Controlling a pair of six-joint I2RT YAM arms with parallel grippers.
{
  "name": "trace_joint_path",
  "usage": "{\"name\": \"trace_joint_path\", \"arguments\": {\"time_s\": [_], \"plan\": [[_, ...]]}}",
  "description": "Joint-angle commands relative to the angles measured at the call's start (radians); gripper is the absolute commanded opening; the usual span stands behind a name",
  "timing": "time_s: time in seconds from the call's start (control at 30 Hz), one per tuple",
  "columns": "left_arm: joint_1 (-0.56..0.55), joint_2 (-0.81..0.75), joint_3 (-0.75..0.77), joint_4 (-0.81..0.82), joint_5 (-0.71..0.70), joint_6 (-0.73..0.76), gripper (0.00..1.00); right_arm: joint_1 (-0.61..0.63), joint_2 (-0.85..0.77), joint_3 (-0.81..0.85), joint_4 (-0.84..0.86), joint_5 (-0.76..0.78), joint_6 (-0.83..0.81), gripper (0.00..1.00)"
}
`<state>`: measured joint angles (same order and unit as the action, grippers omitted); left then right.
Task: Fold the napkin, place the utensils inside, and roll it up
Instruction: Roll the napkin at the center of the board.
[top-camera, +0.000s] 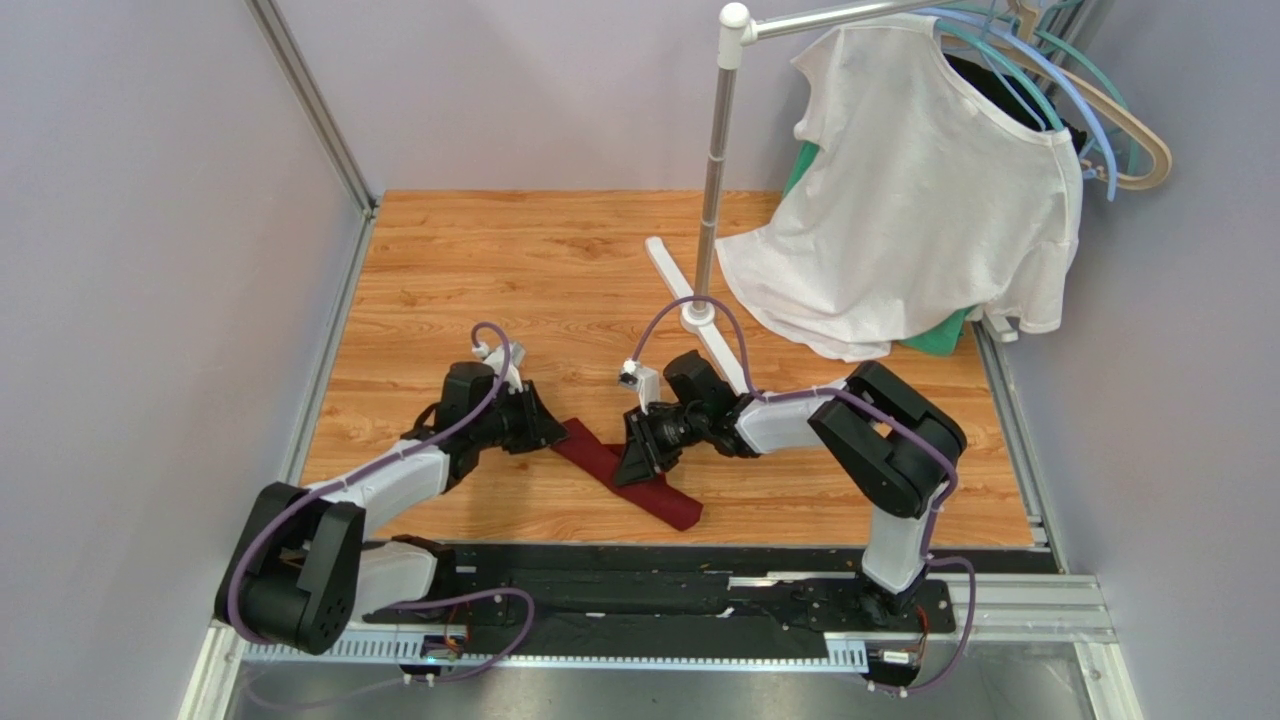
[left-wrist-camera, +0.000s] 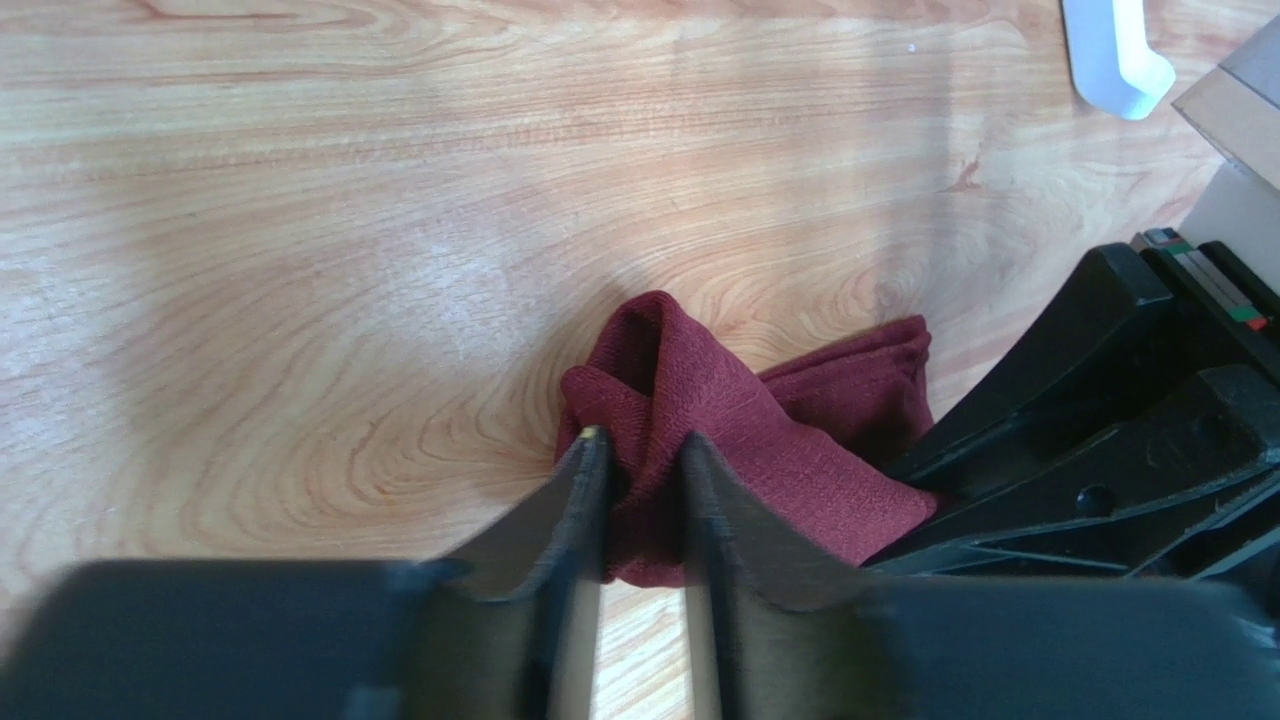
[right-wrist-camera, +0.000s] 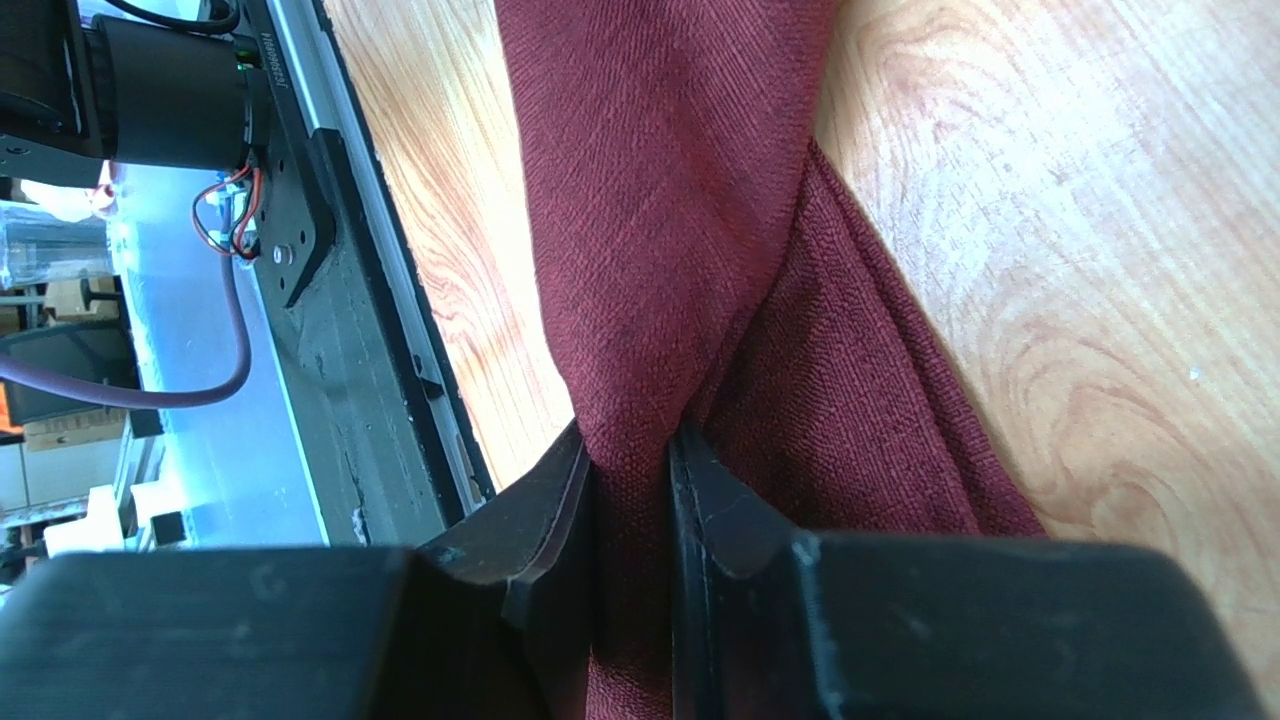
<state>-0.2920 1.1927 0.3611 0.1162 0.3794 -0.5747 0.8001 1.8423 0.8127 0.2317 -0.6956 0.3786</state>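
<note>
Nearest to the camera, a black rail (top-camera: 661, 593) runs along the table's front edge, on the near side of the napkin (top-camera: 672, 504). The napkin is a dark red cloth folded into a narrow band. It lies slanted on the wooden table (top-camera: 496, 255), between the two arms.

The left gripper (left-wrist-camera: 639, 450) sits at the napkin's far-left end. Its fingers are drawn close together and pinch a raised fold of the bunched cloth. The right gripper (right-wrist-camera: 631, 450) is over the middle of the napkin, tilted down onto it. Its fingers are also nearly together, nipping a ridge of the cloth where two layers cross. The napkin's near-right end lies flat, just short of the rail.

Beyond the napkin stands the white foot and grey pole of a clothes stand (top-camera: 718, 180). Farther back and to the right of the napkin, a white T-shirt (top-camera: 917, 195) hangs from the stand among several hangers (top-camera: 1120, 128). Something green (top-camera: 947, 333) shows under the T-shirt's hem.
</note>
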Motion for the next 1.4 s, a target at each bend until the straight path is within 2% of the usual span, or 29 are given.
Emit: {"name": "trace_joint_path", "arguments": {"time_s": [0.0,0.03,0.1,0.13,0.17,0.4,0.63,0.9,1.1,1.23,1.37], "plan": [[0.001,0.019,0.006,0.069,0.042,0.006,0.20,-0.006,0.064,-0.024,-0.081,0.085,-0.046,0.20],[0.001,0.024,0.009,0.068,0.044,0.007,0.13,-0.006,0.060,-0.024,-0.083,0.085,-0.046,0.22],[0.001,0.037,0.016,0.063,0.052,0.010,0.09,-0.012,0.051,-0.020,-0.100,0.090,-0.052,0.29],[0.001,0.039,0.019,0.059,0.055,0.015,0.02,-0.013,0.043,-0.018,-0.112,0.094,-0.055,0.33],[0.001,0.042,0.022,0.053,0.052,0.016,0.00,-0.016,0.028,-0.014,-0.127,0.099,-0.070,0.39],[0.001,0.048,0.050,0.005,0.049,0.042,0.00,-0.016,-0.076,0.040,-0.333,0.203,-0.135,0.56],[-0.001,0.067,0.068,-0.010,0.058,0.053,0.00,-0.016,-0.170,0.060,-0.433,0.317,-0.165,0.71],[-0.024,0.123,0.113,-0.035,0.070,0.061,0.00,-0.006,-0.311,0.028,-0.440,0.478,-0.191,0.72],[-0.033,0.145,0.136,-0.059,0.064,0.061,0.00,0.060,-0.423,0.036,-0.399,0.556,-0.225,0.73],[-0.035,0.157,0.142,-0.067,0.062,0.058,0.00,0.193,-0.411,0.051,-0.371,0.665,-0.277,0.74],[-0.035,0.166,0.148,-0.076,0.065,0.058,0.00,0.318,-0.328,0.089,-0.371,0.899,-0.348,0.75]]}}
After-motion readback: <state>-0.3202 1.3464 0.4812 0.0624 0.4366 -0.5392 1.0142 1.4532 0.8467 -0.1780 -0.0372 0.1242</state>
